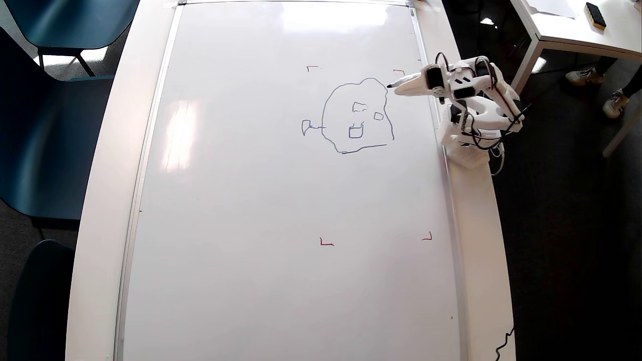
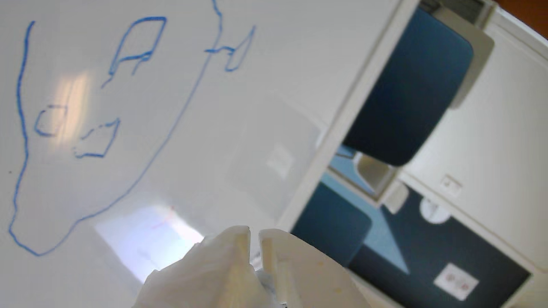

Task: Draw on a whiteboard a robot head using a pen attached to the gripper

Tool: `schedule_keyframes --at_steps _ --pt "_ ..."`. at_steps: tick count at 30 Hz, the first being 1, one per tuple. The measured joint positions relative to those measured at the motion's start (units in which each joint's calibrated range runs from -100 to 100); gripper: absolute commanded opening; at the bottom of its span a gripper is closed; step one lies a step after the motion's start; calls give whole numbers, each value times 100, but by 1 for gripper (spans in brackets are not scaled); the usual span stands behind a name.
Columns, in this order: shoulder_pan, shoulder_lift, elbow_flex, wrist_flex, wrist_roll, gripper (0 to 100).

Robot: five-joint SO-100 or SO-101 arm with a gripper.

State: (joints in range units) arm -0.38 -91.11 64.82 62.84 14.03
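White pointed plastic hand (image 1: pixel 401 86) pinched the slim white dark-tipped pen (image 1: pixel 396 83) at the upper right of the blue line-drawn robot head (image 1: pixel 357 116), near the glossy white silver-framed whiteboard (image 1: pixel 251 225)'s right edge on the white desk (image 1: pixel 100 210); broad bare board lay left and below.

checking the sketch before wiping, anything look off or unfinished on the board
Yes: the robot head outline is not closed. In the overhead view a gap is left at its lower right, where the bottom stroke stops short of the right side. The pen tip sits at the upper right.
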Motion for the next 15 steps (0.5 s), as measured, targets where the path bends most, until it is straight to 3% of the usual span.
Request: schedule_keyframes --at_steps 9,13,15 --pt "0 -712 905 -1546 11 1" --pt "-8 -796 1453 -2728 11 1" --pt "-45 -745 1763 -4020 11 1"
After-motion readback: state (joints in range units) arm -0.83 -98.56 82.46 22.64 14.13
